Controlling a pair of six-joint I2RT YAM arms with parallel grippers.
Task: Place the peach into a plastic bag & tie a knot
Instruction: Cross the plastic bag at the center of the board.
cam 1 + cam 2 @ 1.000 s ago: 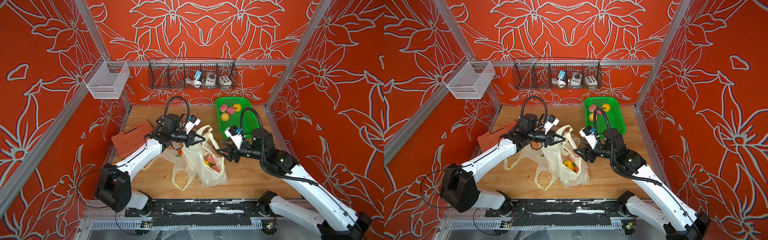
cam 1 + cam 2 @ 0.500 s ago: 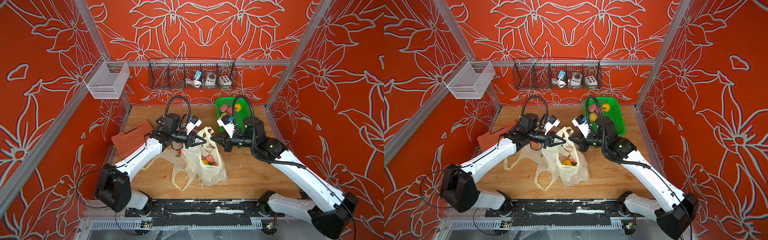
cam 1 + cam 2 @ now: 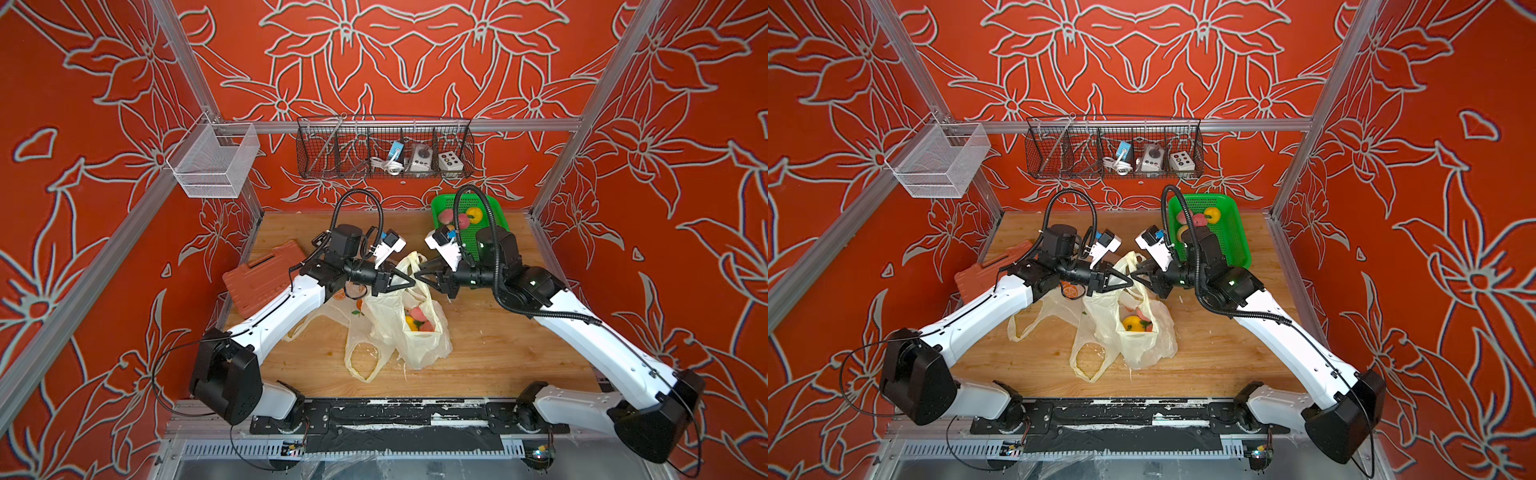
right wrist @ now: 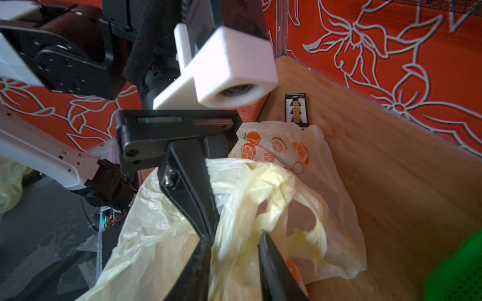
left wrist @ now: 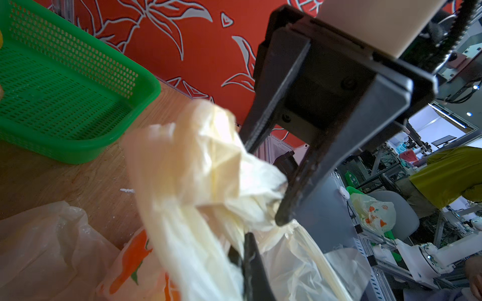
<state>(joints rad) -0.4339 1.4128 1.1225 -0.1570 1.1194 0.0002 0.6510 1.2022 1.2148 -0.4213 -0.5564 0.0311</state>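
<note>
A cream plastic bag (image 3: 419, 345) stands at the table's middle, mouth up. Inside lie the pink peach (image 3: 417, 312) and a yellow fruit (image 3: 1131, 323). My left gripper (image 3: 409, 284) and right gripper (image 3: 419, 274) meet tip to tip over the bag's mouth. In the left wrist view my left gripper (image 5: 245, 250) is shut on a strand of the bag's handle. My right gripper (image 4: 234, 250) is open, with a handle strand running between its fingers (image 4: 268, 260). The handles gather in a twisted bunch (image 4: 273, 187); whether it is the knot I cannot tell.
A green basket (image 3: 496, 210) with more fruit sits at the back right, close behind my right arm. A second bag with orange prints (image 3: 324, 305) lies flat under my left arm. A red-brown case (image 3: 259, 278) rests at the left wall. A wire rack (image 3: 384, 149) hangs on the back wall.
My right gripper has swung from beside the bag's right side up to the handles, facing the left gripper, and its jaws now stand apart. The left gripper has stayed shut and barely moved.
</note>
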